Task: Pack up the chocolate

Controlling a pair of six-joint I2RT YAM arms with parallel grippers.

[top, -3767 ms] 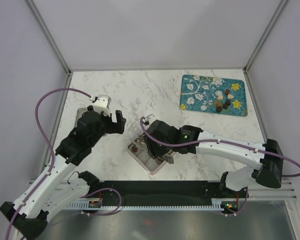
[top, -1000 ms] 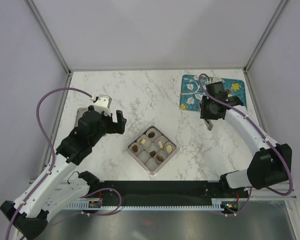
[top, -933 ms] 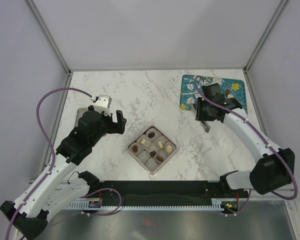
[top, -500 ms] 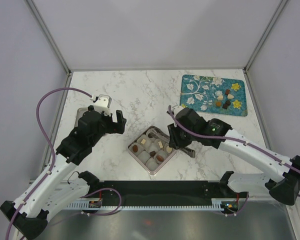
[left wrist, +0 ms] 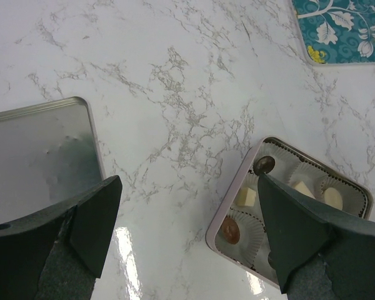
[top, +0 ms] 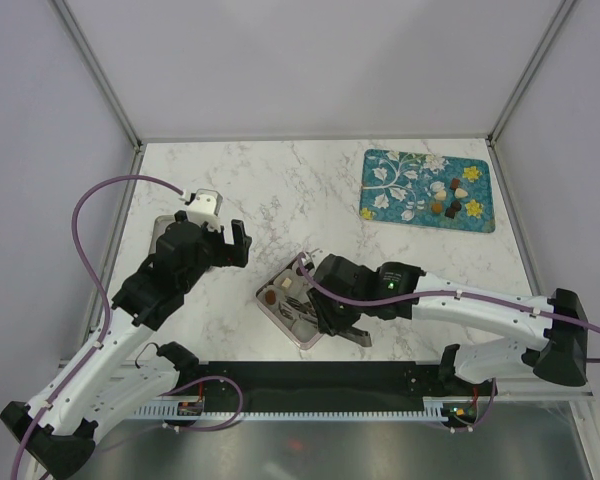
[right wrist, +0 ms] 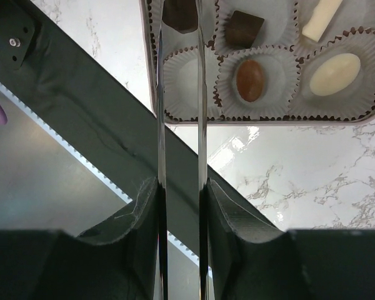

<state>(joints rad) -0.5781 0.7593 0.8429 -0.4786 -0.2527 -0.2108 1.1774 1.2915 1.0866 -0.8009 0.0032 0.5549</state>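
Jaws of the right gripper clamp metal tongs holding a dark chocolate over the tin, beside packed chocolates. Left gripper hangs spread wide above the marble table; loose chocolates lie on the teal mat.

You are running a lab-style robot test cell, not a home or a shop. Plain pale panels close your desk in at 9, 12 and 3 o'clock, joined by bare aluminium posts. At 6 o'clock the left arm and right arm, both white and black, are bolted along a black rail with slotted metal track. A purple cable loops free at 9 o'clock.
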